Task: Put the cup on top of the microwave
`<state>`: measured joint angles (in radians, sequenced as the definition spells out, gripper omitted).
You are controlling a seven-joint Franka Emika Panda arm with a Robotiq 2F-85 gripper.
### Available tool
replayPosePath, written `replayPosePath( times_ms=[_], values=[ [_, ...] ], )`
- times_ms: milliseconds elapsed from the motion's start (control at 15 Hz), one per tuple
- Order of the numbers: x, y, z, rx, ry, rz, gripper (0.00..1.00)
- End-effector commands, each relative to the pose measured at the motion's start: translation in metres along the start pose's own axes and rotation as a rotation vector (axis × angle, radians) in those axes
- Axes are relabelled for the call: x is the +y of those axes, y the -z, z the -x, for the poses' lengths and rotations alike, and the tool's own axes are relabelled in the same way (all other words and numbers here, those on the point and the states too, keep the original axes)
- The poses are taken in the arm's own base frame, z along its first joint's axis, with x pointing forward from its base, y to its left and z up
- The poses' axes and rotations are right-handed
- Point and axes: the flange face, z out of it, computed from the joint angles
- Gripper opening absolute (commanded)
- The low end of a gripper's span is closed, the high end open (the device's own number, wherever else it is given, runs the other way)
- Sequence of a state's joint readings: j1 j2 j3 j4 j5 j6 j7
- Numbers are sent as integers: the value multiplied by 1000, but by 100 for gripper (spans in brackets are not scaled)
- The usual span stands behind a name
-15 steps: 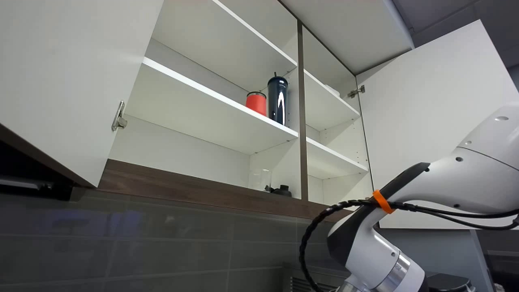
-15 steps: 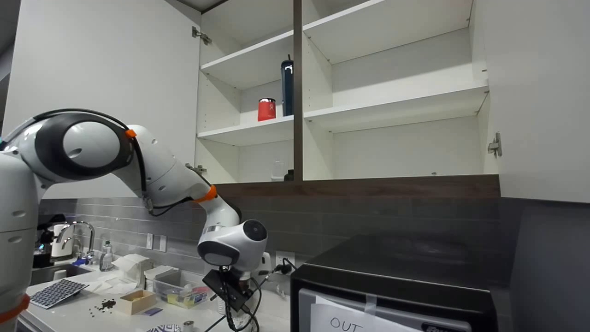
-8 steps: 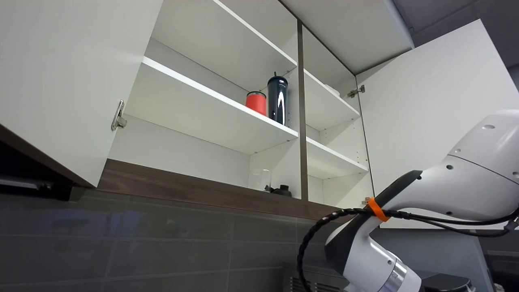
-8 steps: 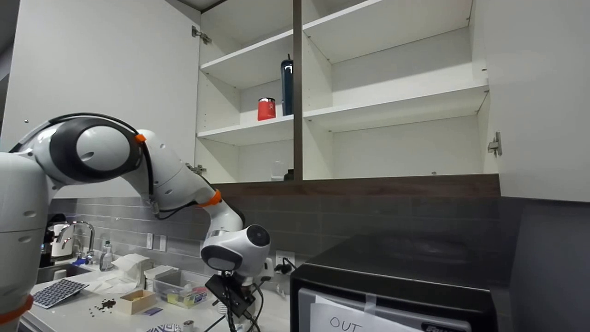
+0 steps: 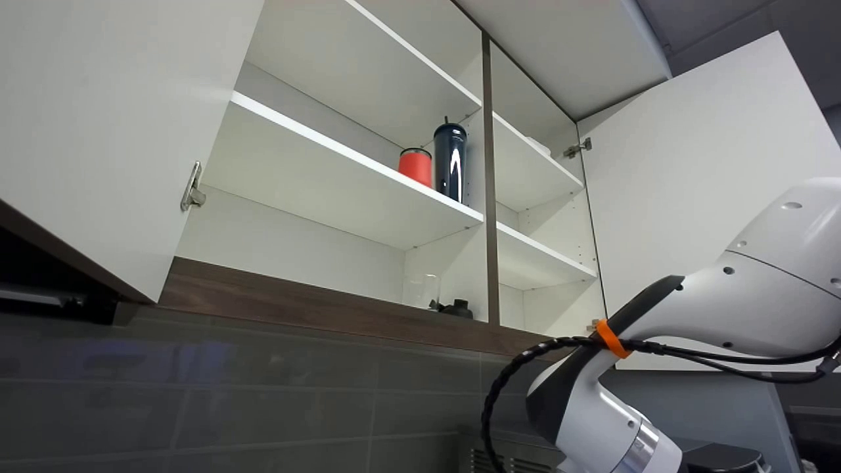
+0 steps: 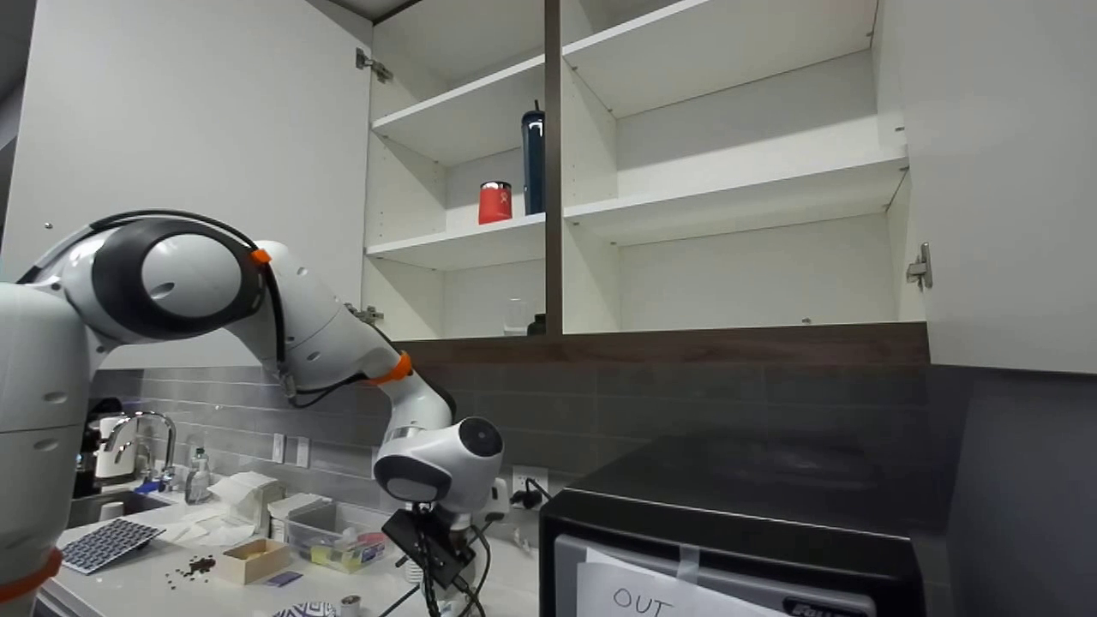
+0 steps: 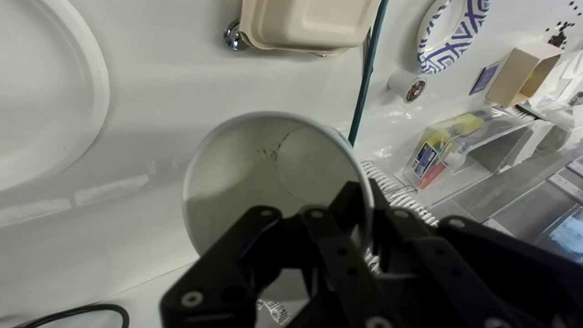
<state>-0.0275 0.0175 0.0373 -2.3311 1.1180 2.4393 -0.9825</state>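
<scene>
The white cup fills the middle of the wrist view, with its round opening toward the camera and dark specks inside. My gripper has one finger inside the cup and one outside, shut on its rim and wall. Whether the cup's base touches the counter cannot be told. In an exterior view the arm's wrist is low over the counter, left of the microwave, and hides most of the gripper and cup. The black microwave has a paper sign on its front, and its flat top is higher than the counter.
A beige container, a white plate, a ribbed white stack and a clear bin lie around the cup. Open cabinet shelves hang above, with a red cup and a dark bottle.
Between one second and half a second ago, the arm shifted slightly toward the microwave and down. Since then it looks still.
</scene>
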Motion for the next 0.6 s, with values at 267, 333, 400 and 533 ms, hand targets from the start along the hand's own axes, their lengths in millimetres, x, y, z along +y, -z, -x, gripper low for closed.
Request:
replayPosePath(
  times_ms=[267,333,400,533],
  values=[
    [0,1,0,-1,0,0,7],
    [0,1,0,-1,0,0,7],
    [0,1,0,-1,0,0,2],
    [-9,4,-5,1,27,-3,2]
  ],
)
